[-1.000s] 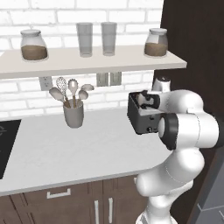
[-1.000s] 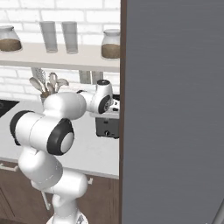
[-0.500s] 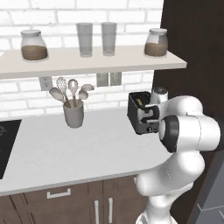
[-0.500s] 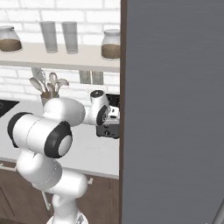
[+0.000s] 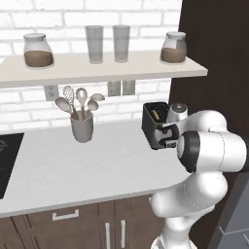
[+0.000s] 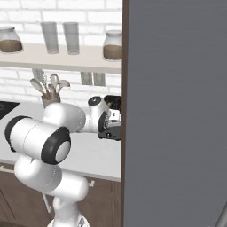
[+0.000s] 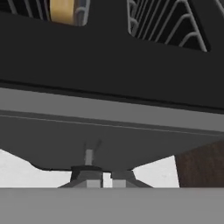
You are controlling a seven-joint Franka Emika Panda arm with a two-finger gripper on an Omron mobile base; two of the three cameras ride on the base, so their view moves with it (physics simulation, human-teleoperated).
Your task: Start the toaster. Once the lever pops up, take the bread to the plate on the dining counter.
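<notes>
The toaster (image 5: pixel 156 124) sits on the table (image 5: pixel 97 165) by the dark wall. Bread (image 7: pixel 63 11) pokes out of one slot. The tool (image 7: pixel 103 179) is right at the toaster's side, its tips almost together, holding nothing.

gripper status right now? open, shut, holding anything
Gripper: jaws nearly together, tips almost touching, low against the face of the toaster. Nothing held between them. The bread sits in the toaster's slot.
</notes>
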